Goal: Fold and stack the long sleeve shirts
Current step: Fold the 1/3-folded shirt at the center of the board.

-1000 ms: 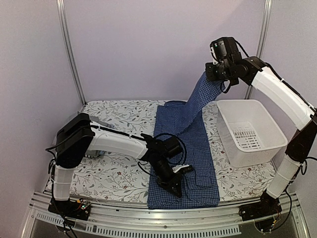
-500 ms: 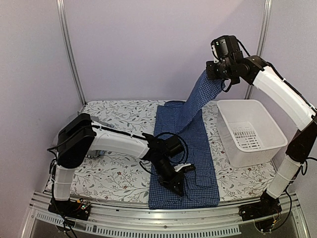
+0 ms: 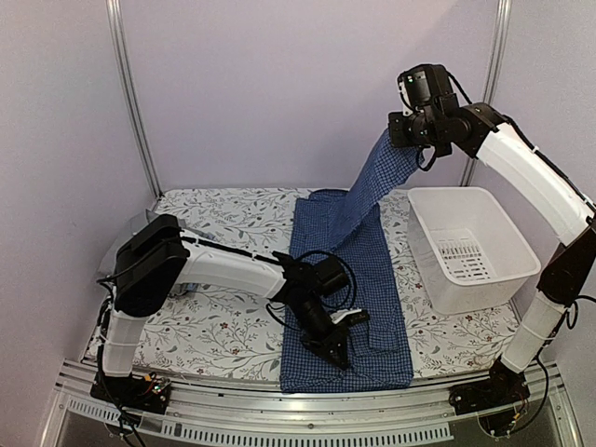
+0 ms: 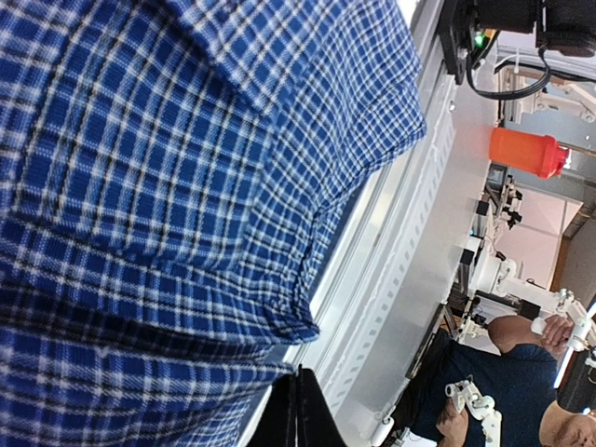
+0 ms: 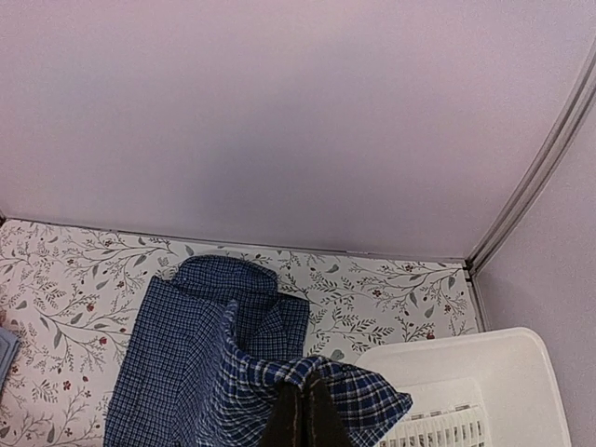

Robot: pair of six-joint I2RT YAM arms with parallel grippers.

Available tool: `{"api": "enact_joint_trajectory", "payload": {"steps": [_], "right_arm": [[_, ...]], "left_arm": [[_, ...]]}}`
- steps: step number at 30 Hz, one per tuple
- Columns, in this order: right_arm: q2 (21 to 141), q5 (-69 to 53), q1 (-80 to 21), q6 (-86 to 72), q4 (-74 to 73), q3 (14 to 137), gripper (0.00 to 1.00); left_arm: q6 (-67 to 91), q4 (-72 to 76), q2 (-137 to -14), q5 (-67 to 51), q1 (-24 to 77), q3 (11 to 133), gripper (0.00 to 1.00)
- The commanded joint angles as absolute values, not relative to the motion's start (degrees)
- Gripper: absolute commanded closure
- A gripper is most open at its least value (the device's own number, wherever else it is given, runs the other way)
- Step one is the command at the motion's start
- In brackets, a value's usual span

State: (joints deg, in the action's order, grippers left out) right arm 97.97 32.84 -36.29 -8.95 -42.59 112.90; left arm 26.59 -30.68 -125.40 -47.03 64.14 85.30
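1. A blue checked shirt (image 3: 372,270) is spread lengthwise down the middle of the flower-patterned table (image 3: 223,219), with its collar towards the back wall.
2. One part of the shirt is lifted off the table and drawn up to the right as a taut strip.
3. That strip is pinched at its top by the right gripper (image 3: 400,142), which is held high above the back of the table; in the right wrist view its fingers are seen pressed together on the cloth.
4. The left gripper (image 3: 337,357) is set low on the near end of the shirt, close to the table's front edge, with its fingers closed on a fold of the cloth.
5. A white basket (image 3: 456,192) is placed on the table just beside the shirt's right edge.
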Motion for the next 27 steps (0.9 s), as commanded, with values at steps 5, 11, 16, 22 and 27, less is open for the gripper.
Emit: {"api": "enact_joint_trajectory", "payload": {"steps": [5, 11, 16, 22, 27], "right_arm": [[96.69, 35.88, -35.99, -8.17, -42.11, 115.28, 1.00], [96.68, 35.89, -36.08, -7.91, -41.94, 116.34, 1.00], [96.42, 35.46, -36.11, -8.08, -41.90, 116.59, 1.00], [96.68, 36.96, -36.04, -8.00, -42.62, 116.12, 1.00], [96.73, 37.39, -36.04, -7.96, -42.98, 115.37, 1.00]], "left_arm": [[26.59, -29.49, -126.06, -48.17, 64.65, 87.10, 0.98], [26.51, -29.47, -125.52, -48.07, 64.67, 86.63, 0.98], [26.43, -29.49, -125.33, -48.00, 64.64, 86.58, 0.98], [26.25, -29.64, -125.87, -48.51, 64.61, 87.50, 0.98], [25.96, -29.88, -126.70, -49.03, 64.70, 87.96, 0.96]]}}
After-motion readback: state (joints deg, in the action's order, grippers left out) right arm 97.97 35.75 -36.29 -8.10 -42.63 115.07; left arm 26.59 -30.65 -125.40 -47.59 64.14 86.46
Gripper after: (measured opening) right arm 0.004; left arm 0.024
